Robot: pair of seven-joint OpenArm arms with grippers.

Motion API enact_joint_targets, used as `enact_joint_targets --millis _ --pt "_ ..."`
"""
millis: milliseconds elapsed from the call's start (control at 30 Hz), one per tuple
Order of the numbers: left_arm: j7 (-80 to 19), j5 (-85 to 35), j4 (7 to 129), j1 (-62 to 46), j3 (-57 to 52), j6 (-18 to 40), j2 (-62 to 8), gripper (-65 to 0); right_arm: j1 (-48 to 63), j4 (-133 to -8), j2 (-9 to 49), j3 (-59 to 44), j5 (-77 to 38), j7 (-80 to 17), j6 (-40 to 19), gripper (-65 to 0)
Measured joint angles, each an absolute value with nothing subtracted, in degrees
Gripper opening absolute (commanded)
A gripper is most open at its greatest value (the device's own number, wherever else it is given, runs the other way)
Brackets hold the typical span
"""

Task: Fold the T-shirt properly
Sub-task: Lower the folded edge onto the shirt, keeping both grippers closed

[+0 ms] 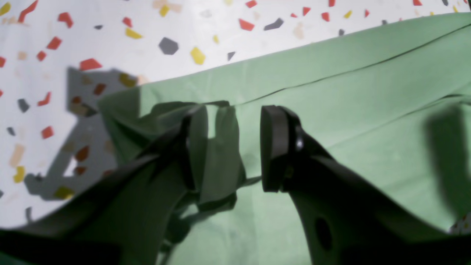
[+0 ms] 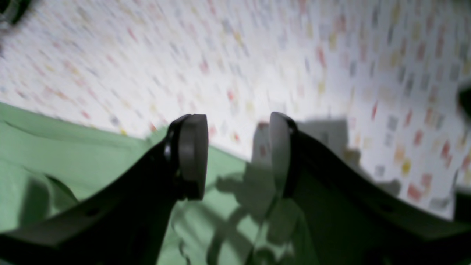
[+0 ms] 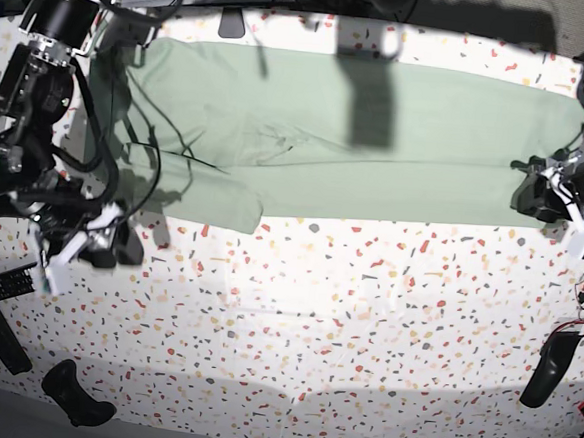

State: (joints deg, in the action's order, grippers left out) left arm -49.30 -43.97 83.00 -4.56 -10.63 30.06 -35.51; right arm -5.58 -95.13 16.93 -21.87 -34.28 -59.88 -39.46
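The pale green T-shirt (image 3: 378,135) lies stretched as a long band across the far side of the table, with one sleeve end hanging toward the front left. My left gripper (image 1: 235,110) is at its right end (image 3: 532,196), jaws apart. A bunched fold of the shirt (image 1: 217,154) rests against one finger pad, with a gap to the other finger (image 1: 274,147). My right gripper (image 2: 235,117) hovers open and holds nothing over the shirt's edge (image 2: 73,154). In the base view the right gripper (image 3: 100,246) is just in front of the shirt's left end.
The speckled terrazzo table (image 3: 316,311) spreads in front of the shirt. A black object (image 3: 74,394) lies at the front left and another one (image 3: 547,369) at the right edge. Cables hang over the shirt's left end (image 3: 127,137).
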Motion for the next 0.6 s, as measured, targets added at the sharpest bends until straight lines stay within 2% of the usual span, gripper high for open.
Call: enact_joint_targets --millis 100,267,333,600 --pt "-49.3 -44.0 83.0 -4.6 -10.6 30.1 -34.9 -43.2 -5.6 -92.8 16.8 -21.9 -32.0 -63.2 -39.5 -38.5" --pt "-49.3 -44.0 83.0 -4.6 -10.6 30.1 -34.9 -43.2 -5.6 -89.1 16.8 -21.9 -26.4 -63.0 -39.4 -38.5" --pt "-49.3 -44.0 83.0 -4.6 -10.6 30.1 -34.9 -43.2 -5.6 -87.7 16.8 -21.9 -26.4 -62.8 -37.3 -38.5" --pt "-49.3 -44.0 83.0 -4.6 -10.6 30.1 -34.9 -43.2 -6.4 -80.3 16.8 -21.9 -26.5 -58.8 -36.6 -38.5"
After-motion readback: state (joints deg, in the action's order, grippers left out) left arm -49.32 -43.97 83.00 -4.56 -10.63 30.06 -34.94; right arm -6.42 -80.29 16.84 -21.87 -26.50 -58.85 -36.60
